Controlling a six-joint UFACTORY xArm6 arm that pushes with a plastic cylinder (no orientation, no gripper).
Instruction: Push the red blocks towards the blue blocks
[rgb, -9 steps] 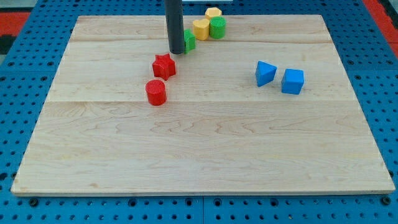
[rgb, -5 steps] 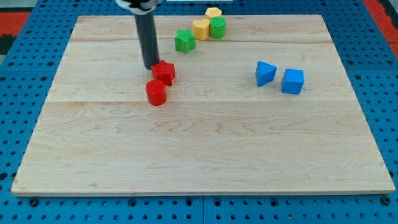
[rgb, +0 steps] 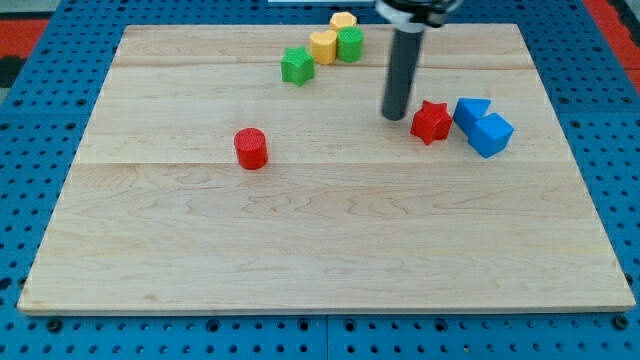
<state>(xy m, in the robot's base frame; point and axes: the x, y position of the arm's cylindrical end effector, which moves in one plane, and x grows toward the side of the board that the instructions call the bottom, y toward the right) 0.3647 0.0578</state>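
Pale wooden board (rgb: 320, 240) on a blue pegboard; 1 red block delivered, 1 left behind.

No jaws exist to be apart or together; the rod ends in my tip (rgb: 395, 117), seen just to the view's left of the red star (rgb: 431, 122), which lies against the blue wedge (rgb: 470, 109), with the blue cube (rgb: 490, 135) touching that wedge; the red cylinder (rgb: 250, 148) sits well apart at the view's left. Further pushing on the star is judged likely to scatter the 2 blue blocks; a careless sweep back could clip the green star (rgb: 296, 66). Counted: 2 red, 2 blue, 2 green including the green cylinder (rgb: 350, 43), 2 yellow blocks (rgb: 324, 45).
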